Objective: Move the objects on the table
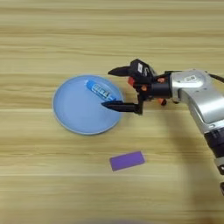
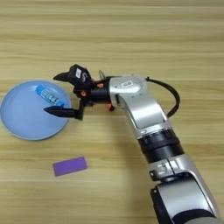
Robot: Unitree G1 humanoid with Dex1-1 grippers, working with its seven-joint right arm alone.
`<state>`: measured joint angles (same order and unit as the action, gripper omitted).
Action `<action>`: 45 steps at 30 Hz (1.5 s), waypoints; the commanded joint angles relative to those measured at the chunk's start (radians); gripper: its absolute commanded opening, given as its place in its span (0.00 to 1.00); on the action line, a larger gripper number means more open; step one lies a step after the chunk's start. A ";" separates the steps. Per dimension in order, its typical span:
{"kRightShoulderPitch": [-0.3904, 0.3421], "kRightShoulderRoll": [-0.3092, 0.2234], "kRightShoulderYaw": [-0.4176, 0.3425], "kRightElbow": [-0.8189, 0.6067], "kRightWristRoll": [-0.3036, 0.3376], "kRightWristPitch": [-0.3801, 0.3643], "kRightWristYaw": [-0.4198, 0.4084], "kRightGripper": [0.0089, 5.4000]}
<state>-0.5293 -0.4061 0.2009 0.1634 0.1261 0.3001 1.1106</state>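
Nearest the camera is the silver forearm (image 2: 148,118) of the right arm, rising from five o'clock in the right eye view toward the middle of the counter (image 1: 112,26). Next comes the flat purple block (image 1: 127,160), lying alone on the wood at about five o'clock from the light-blue plate (image 1: 72,109). The end effector (image 1: 111,87) hangs at the plate's three o'clock rim with its two black fingers spread wide apart and holding nothing, one finger at the rim's upper edge and the other reaching in over the plate. The blue tube (image 1: 99,91) lies inside the plate, in its upper right part, long axis running from ten o'clock to four o'clock (white label up). It sits just at nine o'clock of the fingertips, between the spread fingers or very nearly so. I judge either a release or a grasp; which cannot be told.
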 commanded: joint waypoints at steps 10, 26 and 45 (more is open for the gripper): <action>-0.197 0.086 -0.018 0.193 -0.081 0.013 -0.233 0.99; -0.240 0.163 0.033 0.462 -0.172 -0.114 -0.283 0.99; -0.263 0.189 0.041 0.632 -0.236 -0.228 -0.315 0.68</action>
<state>-0.7109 -0.2054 0.2503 0.8144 -0.0961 0.0905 0.8181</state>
